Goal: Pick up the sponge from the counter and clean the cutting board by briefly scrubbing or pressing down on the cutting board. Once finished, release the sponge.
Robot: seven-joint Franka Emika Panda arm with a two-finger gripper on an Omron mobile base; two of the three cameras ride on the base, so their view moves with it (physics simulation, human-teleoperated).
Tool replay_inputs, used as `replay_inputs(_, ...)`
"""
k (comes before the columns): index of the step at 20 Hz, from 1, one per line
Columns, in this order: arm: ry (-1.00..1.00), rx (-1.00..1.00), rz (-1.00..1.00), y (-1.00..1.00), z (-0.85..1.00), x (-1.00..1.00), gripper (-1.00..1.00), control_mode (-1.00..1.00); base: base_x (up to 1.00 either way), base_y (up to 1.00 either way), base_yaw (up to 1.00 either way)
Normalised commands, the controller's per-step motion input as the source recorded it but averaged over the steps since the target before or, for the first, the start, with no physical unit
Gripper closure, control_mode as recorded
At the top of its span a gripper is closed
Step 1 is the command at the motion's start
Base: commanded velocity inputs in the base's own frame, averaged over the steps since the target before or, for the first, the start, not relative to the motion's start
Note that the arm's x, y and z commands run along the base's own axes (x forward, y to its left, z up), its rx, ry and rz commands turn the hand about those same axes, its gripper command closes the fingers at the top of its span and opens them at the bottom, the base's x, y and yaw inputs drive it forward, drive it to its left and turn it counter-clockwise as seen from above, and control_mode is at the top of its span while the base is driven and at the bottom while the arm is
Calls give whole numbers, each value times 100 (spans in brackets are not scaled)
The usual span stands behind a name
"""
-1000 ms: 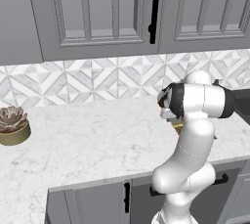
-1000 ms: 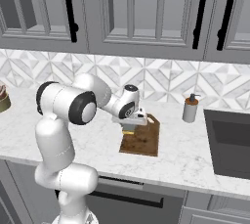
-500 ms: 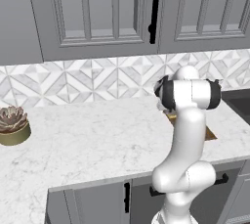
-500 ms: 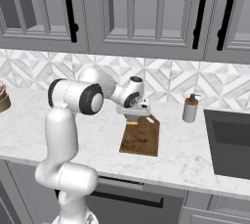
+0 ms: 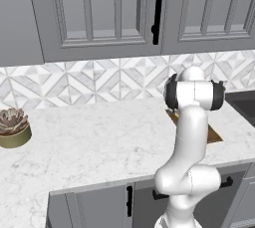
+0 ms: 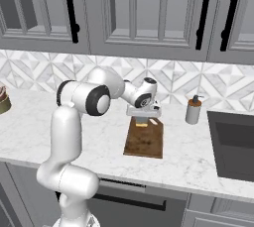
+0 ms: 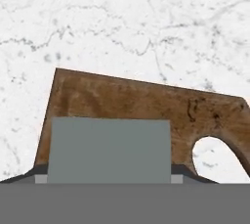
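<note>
Marble counter (image 7: 122,27), sponge (image 7: 110,149) hiding fingers.

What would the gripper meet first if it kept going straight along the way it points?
The gripper points down at the cutting board. The sponge held between its fingers would likely press onto the board first, near the handle-hole end, though the remaining gap is unclear.

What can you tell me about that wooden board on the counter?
The cutting board is a thin, flat rectangle of brown wood with visible grain and darker blotches. One end has an arched cut-out, seemingly a handle. It lies flat on the white marble counter, left of the sink. The gripper hovers over its far end, holding the grey-green sponge; whether sponge and board touch is unclear.
</note>
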Motion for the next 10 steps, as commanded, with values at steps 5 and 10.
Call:
replay_inputs(5,2,0,0,0,-47,-92,100,-100,0,0,0)
replay_inputs(10,0,0,0,0,-21,-94,100,-100,0,0,0)
